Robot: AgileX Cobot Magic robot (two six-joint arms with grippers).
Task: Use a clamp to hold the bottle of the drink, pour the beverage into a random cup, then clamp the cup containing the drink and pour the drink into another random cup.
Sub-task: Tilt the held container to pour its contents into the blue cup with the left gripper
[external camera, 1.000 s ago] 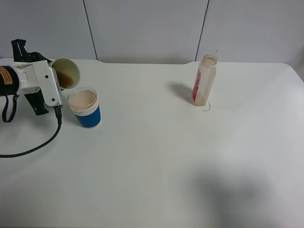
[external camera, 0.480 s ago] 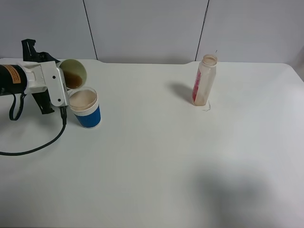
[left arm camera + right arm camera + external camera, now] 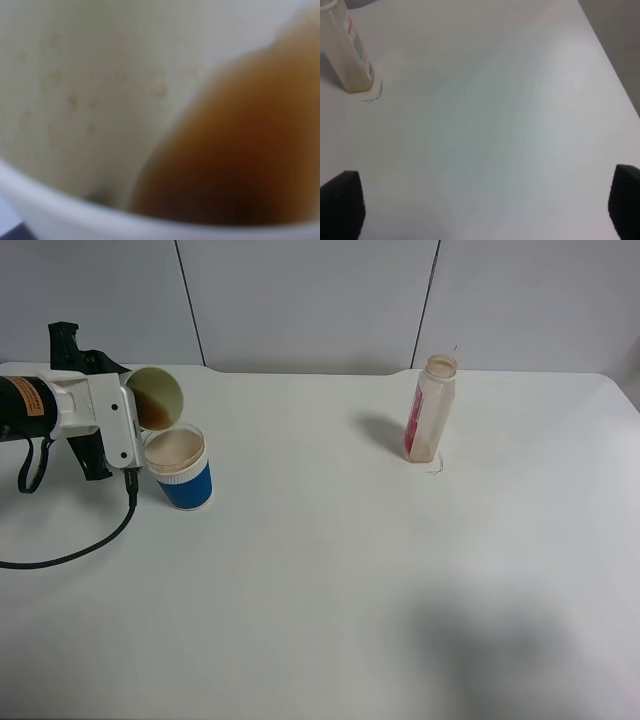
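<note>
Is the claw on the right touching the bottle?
Apart. The right wrist view shows bare table between the right claw and the bottle.

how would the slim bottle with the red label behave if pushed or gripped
The bottle stands upright, tall on a narrow base, so a push near its neck would probably tip it rather than slide it. It looks mostly empty, so likely light. Its translucent plastic walls may flex under a firm squeeze.
</note>
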